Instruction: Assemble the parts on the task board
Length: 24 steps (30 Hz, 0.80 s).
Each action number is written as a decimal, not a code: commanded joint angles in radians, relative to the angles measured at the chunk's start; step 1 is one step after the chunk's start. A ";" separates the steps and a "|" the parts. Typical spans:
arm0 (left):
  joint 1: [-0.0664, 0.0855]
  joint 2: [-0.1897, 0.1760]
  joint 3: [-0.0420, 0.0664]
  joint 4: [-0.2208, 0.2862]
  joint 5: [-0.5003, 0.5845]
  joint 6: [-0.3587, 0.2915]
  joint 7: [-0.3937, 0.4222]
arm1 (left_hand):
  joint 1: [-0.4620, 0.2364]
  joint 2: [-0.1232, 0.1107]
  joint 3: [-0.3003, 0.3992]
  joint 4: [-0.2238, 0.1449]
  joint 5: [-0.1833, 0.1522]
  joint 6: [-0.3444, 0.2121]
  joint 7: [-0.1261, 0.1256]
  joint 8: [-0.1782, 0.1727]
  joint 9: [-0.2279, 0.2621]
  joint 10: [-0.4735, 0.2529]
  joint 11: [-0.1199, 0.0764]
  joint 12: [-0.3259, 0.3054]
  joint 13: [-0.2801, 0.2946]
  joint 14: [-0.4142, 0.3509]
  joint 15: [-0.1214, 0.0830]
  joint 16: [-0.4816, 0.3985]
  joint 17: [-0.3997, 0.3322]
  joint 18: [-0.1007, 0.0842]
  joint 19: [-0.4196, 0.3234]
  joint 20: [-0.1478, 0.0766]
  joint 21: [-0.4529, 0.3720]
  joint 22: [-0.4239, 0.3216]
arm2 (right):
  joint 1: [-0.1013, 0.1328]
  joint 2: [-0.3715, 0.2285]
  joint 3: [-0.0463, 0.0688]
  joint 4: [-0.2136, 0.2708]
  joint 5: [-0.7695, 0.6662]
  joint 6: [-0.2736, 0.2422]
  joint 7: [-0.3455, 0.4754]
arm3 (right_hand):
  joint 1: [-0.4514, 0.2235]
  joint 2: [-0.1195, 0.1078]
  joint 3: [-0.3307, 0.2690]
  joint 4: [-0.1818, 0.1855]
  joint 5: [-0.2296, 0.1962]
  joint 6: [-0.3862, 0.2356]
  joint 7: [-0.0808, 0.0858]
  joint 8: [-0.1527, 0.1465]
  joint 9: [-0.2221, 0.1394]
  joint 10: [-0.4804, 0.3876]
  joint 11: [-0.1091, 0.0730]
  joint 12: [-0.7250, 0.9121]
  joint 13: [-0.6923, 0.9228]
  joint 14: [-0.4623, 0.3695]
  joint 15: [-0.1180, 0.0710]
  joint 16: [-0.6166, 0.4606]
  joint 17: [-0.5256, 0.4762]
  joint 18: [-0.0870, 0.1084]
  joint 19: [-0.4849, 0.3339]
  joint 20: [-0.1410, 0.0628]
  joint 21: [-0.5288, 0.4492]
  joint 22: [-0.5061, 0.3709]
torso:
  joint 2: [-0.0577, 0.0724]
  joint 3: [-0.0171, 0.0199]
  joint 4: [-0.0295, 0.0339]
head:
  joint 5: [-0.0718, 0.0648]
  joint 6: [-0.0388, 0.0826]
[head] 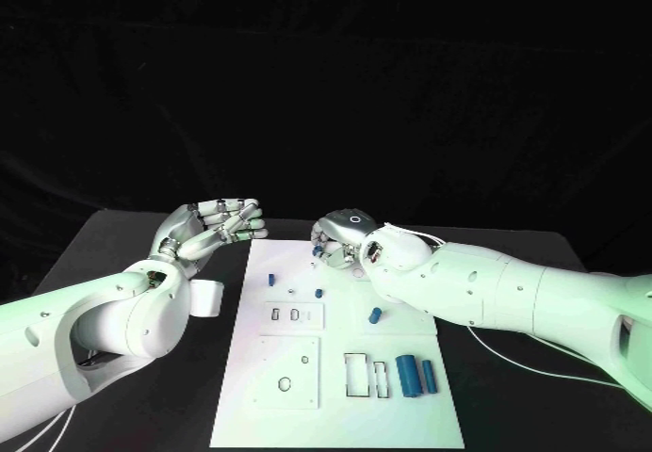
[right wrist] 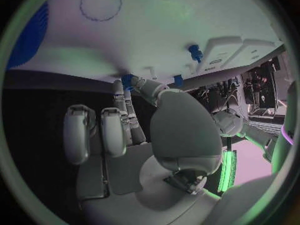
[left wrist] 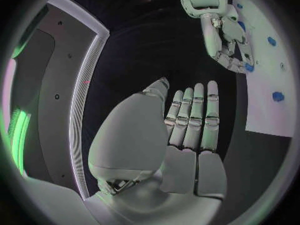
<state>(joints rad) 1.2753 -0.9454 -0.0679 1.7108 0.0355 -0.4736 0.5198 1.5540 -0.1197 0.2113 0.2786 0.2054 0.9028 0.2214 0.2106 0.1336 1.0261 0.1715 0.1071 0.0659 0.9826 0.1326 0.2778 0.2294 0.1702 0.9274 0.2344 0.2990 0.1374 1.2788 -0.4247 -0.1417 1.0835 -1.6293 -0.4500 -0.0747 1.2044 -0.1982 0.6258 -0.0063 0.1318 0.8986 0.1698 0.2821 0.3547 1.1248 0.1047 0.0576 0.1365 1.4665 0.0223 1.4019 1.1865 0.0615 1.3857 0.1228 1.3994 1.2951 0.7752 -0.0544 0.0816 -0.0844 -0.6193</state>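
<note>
The white task board (head: pixel 340 414) lies in the middle of the black table. My right hand (head: pixel 348 234) hovers over its far end and pinches a small blue part (right wrist: pixel 128 80) between thumb and fingertips; the left wrist view shows this blue part (left wrist: pixel 249 67) at the tips of the right hand (left wrist: pixel 224 32). My left hand (head: pixel 218 226) is raised just off the board's far left corner, fingers pointing right and holding nothing; its fingers (left wrist: pixel 195 120) lie straight, side by side. Small blue pegs (head: pixel 272 279) (head: pixel 319 293) (head: pixel 378 314) stand on the board.
Two larger blue cylinders (head: pixel 417 377) lie near the board's right edge, beside narrow rectangular recesses (head: pixel 356 375). A square white plate (head: pixel 301 350) with an oval hole sits on the board's near left. Thin white cables (head: pixel 544 367) trail on the table under my right arm.
</note>
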 commanded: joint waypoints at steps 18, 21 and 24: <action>0.003 -0.010 0.001 -0.002 -0.005 0.021 0.003 | 0.003 -0.011 0.007 0.000 -0.006 -0.001 0.004 -0.006 -0.002 0.002 0.004 -0.007 -0.001 -0.009 0.001 -0.006 0.002 0.011 0.000 0.002 0.002 -0.002 | 0.049 -0.282 0.019 0.262 0.158 0.031 -0.011 | 0.020 -0.032 -0.042 0.008 0.037 0.014 -0.002 -0.024 0.005 0.113 -0.018 0.102 0.027 0.039 -0.011 0.024 0.037 -0.010 0.044 -0.001 0.034 0.068 | -0.011 0.0077 -0.0240 | 0.003 0.014; 0.003 -0.010 0.001 -0.003 -0.005 0.023 0.003 | 0.003 -0.011 0.007 0.000 -0.006 -0.001 0.004 -0.006 -0.002 0.002 0.004 -0.007 -0.001 -0.009 0.001 -0.006 0.002 0.011 0.000 0.002 0.002 -0.002 | 0.057 -0.322 0.021 0.279 0.209 0.091 -0.011 | 0.010 -0.052 -0.065 0.012 0.057 -0.001 -0.010 -0.032 0.004 0.188 -0.032 0.149 0.055 0.043 -0.021 0.032 0.052 -0.016 0.061 -0.009 0.050 0.093 | -0.013 0.0094 -0.0276 | 0.004 0.014; 0.003 -0.010 0.001 -0.004 -0.005 0.025 0.002 | 0.004 -0.010 0.008 0.000 -0.006 -0.001 0.004 -0.006 -0.002 0.002 0.004 -0.008 -0.001 -0.009 0.001 -0.006 0.002 0.011 0.000 0.002 0.002 -0.002 | 0.061 -0.350 0.022 0.284 0.231 0.150 -0.014 | -0.038 -0.079 -0.147 0.040 0.090 -0.031 -0.027 -0.031 0.011 0.260 -0.047 0.240 0.125 0.044 -0.036 0.037 0.057 -0.018 0.069 -0.023 0.058 0.105 | -0.013 0.0116 -0.0307 | 0.005 0.015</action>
<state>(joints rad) 1.2764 -0.9560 -0.0681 1.7065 0.0355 -0.4701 0.5184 1.5579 -0.1236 0.2113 0.2786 0.2053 0.9028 0.2214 0.2106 0.1326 1.0261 0.1715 0.1034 0.0659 0.9790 0.1361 0.2778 0.2302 0.1701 0.9274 0.2344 0.2990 0.1365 1.3398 -0.7748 -0.1203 1.3620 -1.4683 -0.4019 -0.0803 1.1818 -0.2741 0.5021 0.0274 0.2116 0.8783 0.1460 0.2529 0.3635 1.3679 0.0609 0.2709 0.2405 1.4654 -0.0068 1.4329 1.2403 0.0616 1.4522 0.1038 1.4541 1.3081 0.7636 -0.0452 0.0557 -0.0806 -0.6048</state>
